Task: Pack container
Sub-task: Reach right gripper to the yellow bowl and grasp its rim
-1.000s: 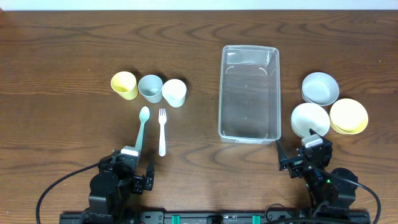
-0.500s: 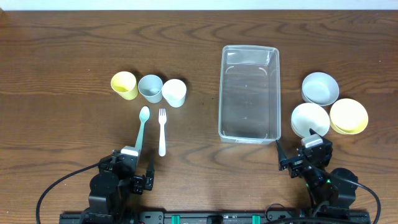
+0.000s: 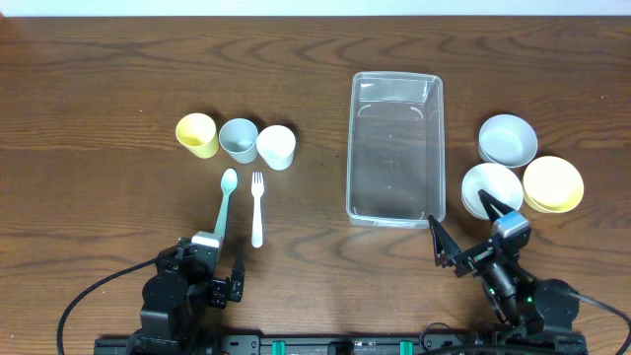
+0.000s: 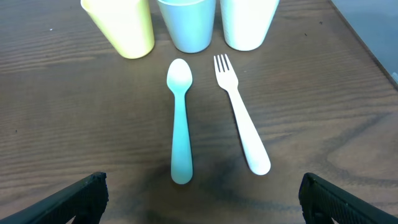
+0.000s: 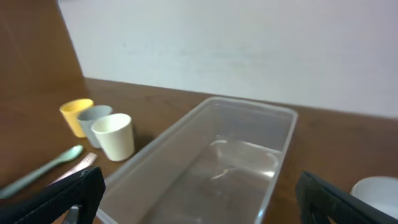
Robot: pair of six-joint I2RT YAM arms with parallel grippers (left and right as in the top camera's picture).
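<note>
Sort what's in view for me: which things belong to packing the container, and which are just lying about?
Belongs to the job:
- container, with nothing in it
- probably to be packed: yellow cup, grey cup, white cup, teal spoon, white fork, grey bowl, white bowl, yellow bowl

Just lying about:
- none that I can see; every loose item looks like something to pack

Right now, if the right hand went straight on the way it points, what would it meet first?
Most likely the container, dead ahead in the wrist view. The open right hand sits just short of its near end; depth is unclear.
</note>
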